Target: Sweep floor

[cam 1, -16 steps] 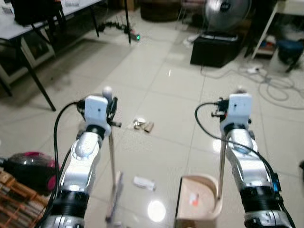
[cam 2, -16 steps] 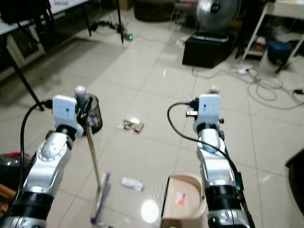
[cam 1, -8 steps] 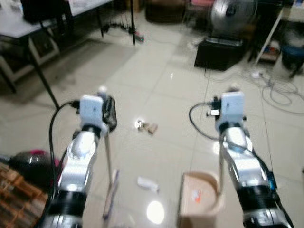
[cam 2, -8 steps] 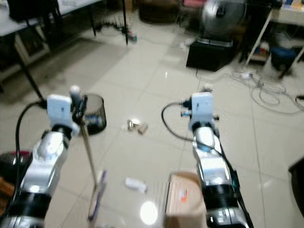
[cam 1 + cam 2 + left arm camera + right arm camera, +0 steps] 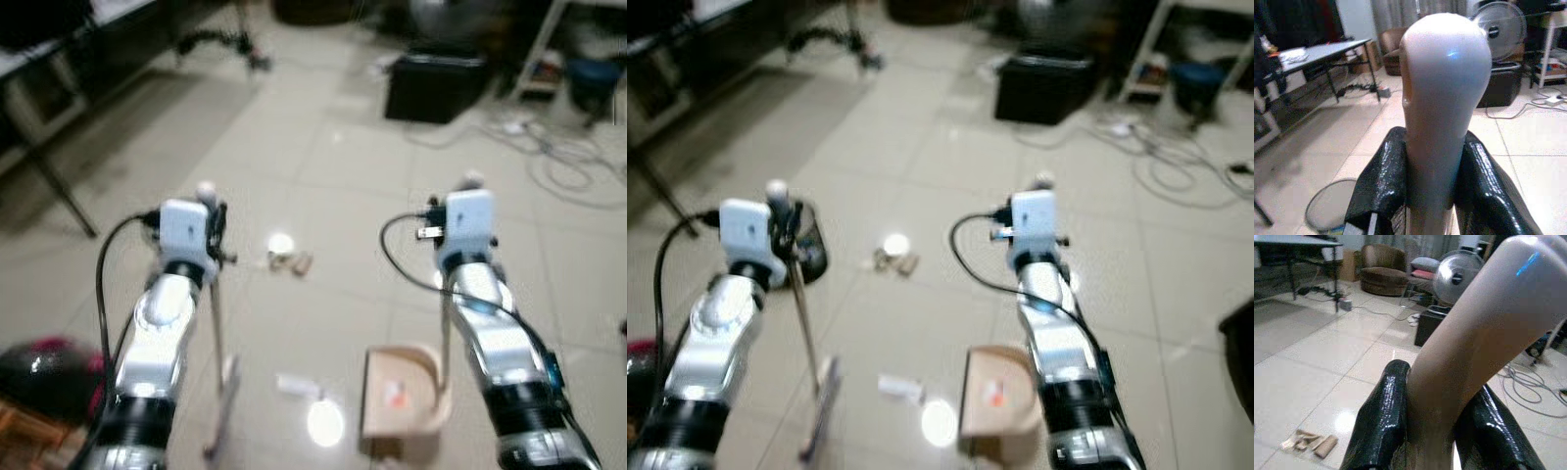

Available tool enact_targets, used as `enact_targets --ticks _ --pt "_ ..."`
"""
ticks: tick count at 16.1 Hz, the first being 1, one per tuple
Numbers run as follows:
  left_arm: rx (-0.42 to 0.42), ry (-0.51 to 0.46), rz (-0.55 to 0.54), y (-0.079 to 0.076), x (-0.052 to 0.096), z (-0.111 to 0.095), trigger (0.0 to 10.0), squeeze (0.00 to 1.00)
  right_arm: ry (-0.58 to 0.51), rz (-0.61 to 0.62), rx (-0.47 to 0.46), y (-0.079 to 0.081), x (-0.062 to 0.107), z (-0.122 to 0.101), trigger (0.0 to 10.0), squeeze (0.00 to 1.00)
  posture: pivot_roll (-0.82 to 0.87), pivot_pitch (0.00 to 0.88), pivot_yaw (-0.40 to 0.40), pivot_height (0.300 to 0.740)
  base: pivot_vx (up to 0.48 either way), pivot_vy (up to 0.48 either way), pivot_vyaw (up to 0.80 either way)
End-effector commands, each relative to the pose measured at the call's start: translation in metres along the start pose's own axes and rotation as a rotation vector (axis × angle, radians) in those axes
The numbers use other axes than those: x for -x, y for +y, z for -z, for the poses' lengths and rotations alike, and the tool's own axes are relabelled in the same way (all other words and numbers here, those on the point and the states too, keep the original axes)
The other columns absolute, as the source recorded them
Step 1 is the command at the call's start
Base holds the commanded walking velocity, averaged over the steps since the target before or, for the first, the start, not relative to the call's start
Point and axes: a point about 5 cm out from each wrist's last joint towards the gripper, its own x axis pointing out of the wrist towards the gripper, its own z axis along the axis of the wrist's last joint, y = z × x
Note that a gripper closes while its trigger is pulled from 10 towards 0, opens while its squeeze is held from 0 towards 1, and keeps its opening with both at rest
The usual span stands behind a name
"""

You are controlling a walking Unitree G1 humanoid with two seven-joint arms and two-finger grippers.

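1. Nearest us, our left tool (image 5: pixel 1430 196) is clamped on the pale broom handle (image 5: pixel 1442 98). The left wrist view shows both black fingers (image 5: pixel 1378 191) pressed against it below its rounded top.
2. Our right tool (image 5: pixel 1432 431) is likewise closed around the beige dustpan handle (image 5: pixel 1484 323), with a black finger on either side in the right wrist view.
3. From the head views, the broom shaft (image 5: pixel 216 323) runs down from the left tool to the broom head (image 5: pixel 223 411), which rests on the tiled floor (image 5: pixel 323 166).
4. The dustpan (image 5: pixel 402 401) stands on the floor below our right arm, with an orange mark inside it.
5. Between the broom head and the dustpan lies a small white scrap (image 5: pixel 297 386), just beside a bright glare spot.
6. Farther ahead, midway between the two tools, sits a little cluster of brown debris (image 5: pixel 291 261). The right wrist view also catches it as tan pieces (image 5: pixel 1310 441) low on the floor.
7. The right eye view shows a dark mesh wastebasket (image 5: pixel 811 253) behind the left tool. The left wrist view shows its rim (image 5: pixel 1332 205) too.
8. A dark red rounded object (image 5: pixel 44 377) lies by our left arm in the left eye view.
9. Beyond, a black box (image 5: pixel 436 88) and loose cables (image 5: pixel 568 162) sit on the floor.
10. Farthest, the wrist views show a standing fan (image 5: pixel 1498 32), a brown armchair (image 5: pixel 1383 276) and a desk (image 5: pixel 1317 51).
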Motion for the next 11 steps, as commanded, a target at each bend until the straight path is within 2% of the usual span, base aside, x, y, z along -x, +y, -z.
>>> enact_targets --ticks 1,2,4,8,11 --pt "-0.014 -0.038 -0.019 0.008 0.001 -0.008 10.0 0.0 -0.032 -0.021 0.014 0.004 -0.002 -0.008 10.0 0.0 -0.08 0.027 0.016 0.74 0.364 0.0 0.8" --pt "-0.015 -0.037 -0.019 0.008 0.001 -0.007 10.0 0.0 -0.033 -0.02 0.016 0.005 -0.002 -0.008 10.0 0.0 -0.08 0.029 0.013 0.74 0.36 0.0 0.8" --pt "-0.019 -0.028 -0.022 0.01 0.006 -0.005 10.0 0.0 -0.016 -0.009 -0.02 0.005 0.002 -0.002 10.0 0.0 -0.08 0.04 0.007 0.74 0.358 0.0 0.0" --pt "-0.03 -0.007 -0.031 0.012 0.015 -0.001 10.0 0.0 -0.014 -0.003 -0.004 0.007 0.007 0.005 10.0 0.0 -0.07 0.078 -0.002 0.74 0.335 0.0 0.0" --pt "-0.03 -0.001 -0.065 0.017 0.028 0.003 10.0 0.0 -0.048 -0.018 -0.033 0.012 0.009 0.01 10.0 0.0 -0.04 0.141 -0.022 0.74 0.0 0.0 0.0"
